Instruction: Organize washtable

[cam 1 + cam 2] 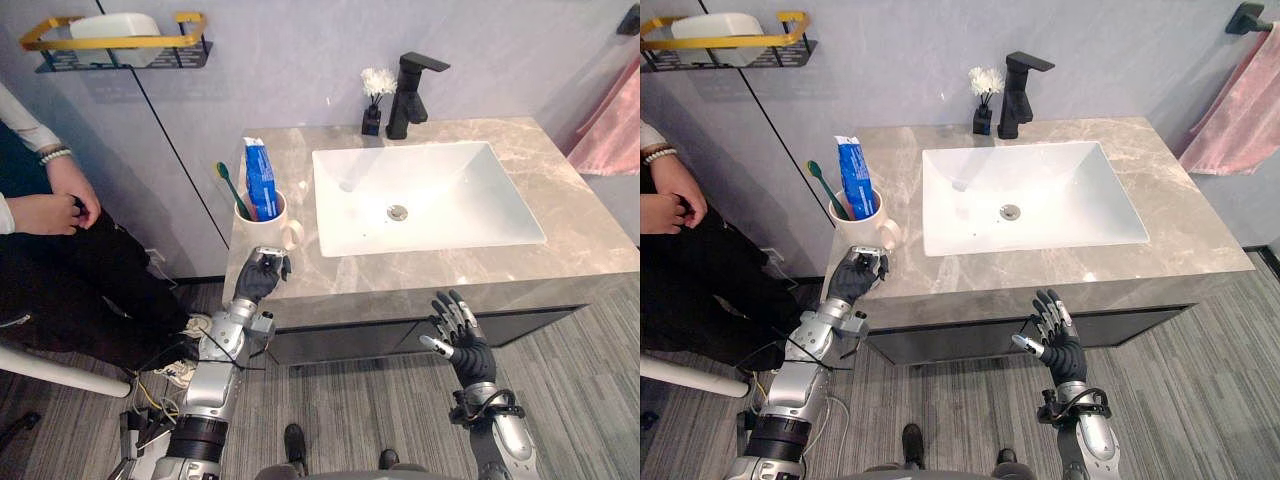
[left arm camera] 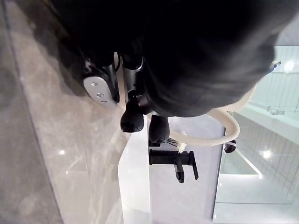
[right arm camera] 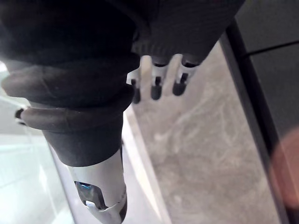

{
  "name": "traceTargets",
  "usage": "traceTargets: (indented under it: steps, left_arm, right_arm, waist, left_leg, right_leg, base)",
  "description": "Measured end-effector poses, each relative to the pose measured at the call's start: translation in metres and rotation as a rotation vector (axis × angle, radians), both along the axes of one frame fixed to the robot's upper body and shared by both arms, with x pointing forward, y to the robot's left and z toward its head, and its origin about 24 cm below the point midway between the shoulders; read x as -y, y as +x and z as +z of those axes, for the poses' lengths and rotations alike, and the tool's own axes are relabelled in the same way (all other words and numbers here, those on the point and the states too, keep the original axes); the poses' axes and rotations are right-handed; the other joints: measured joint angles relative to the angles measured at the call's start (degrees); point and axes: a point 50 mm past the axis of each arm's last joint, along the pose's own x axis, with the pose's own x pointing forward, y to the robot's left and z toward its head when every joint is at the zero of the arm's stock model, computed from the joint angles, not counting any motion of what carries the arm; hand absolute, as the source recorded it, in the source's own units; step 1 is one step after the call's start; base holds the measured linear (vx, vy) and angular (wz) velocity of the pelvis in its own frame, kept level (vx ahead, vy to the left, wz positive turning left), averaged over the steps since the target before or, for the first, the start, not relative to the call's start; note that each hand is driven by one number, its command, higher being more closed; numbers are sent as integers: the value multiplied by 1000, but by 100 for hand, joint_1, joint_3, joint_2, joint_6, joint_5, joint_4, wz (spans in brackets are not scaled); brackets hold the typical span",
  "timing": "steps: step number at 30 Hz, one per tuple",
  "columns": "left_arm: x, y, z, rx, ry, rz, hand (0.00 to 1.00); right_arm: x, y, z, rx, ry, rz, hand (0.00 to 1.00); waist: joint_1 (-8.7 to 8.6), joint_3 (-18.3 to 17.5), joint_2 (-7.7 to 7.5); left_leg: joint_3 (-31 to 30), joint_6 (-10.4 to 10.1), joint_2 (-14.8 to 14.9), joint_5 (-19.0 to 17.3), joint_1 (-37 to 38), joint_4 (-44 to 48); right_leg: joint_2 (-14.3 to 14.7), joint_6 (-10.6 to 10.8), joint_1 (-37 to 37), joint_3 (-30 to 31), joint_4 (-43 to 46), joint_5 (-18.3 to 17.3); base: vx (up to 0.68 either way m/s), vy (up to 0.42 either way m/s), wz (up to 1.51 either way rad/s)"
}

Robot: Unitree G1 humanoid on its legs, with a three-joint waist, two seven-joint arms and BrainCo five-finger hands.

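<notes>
Left hand (image 1: 261, 276) is up at the front left corner of the marble washtable (image 1: 572, 222), fingers curled just in front of the cream mug (image 1: 266, 224), and whether they grip its handle or merely sit close I cannot tell. That mug stands left of the white basin (image 1: 470, 190) with a blue toothpaste tube (image 1: 260, 176) and a green toothbrush (image 1: 231, 187) upright inside it, while a black faucet (image 1: 409, 96) and a small vase of white flowers (image 1: 374, 102) sit behind the basin. Right hand (image 1: 458, 331) hangs below the counter's front edge, fingers spread wide and holding nothing, and a person (image 1: 45, 205) stands off to the left.
</notes>
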Motion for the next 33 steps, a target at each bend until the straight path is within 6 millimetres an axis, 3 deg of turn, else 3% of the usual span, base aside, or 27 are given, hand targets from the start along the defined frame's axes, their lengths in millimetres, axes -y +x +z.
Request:
traceTargets:
  steps: [18,26,33]
  left_arm:
    - [-21,43,32,65,182,18,100]
    - [-45,71,70,126,286,87,100]
    - [-48,91,97,161,336,113,100]
  right_arm:
    - [-1,-1,7,33,-11,29,0]
    - [-1,-4,8,36,-15,44,0]
    - [4,-4,22,84,-66,65,0]
  waist:
    - [-81,180,-14]
    - [-151,412,-45]
    - [-145,578,-52]
  left_leg:
    - [155,20,11,-15,-109,1]
    - [322,20,77,-12,-227,3]
    - [390,11,121,-2,-331,2]
  right_leg:
    - [6,-10,-197,154,4,38]
    - [63,-29,-370,330,5,118]
    - [84,-50,-519,435,3,160]
  base:
    - [15,9,-4]
    - [7,7,-11]
    - [5,1,-7]
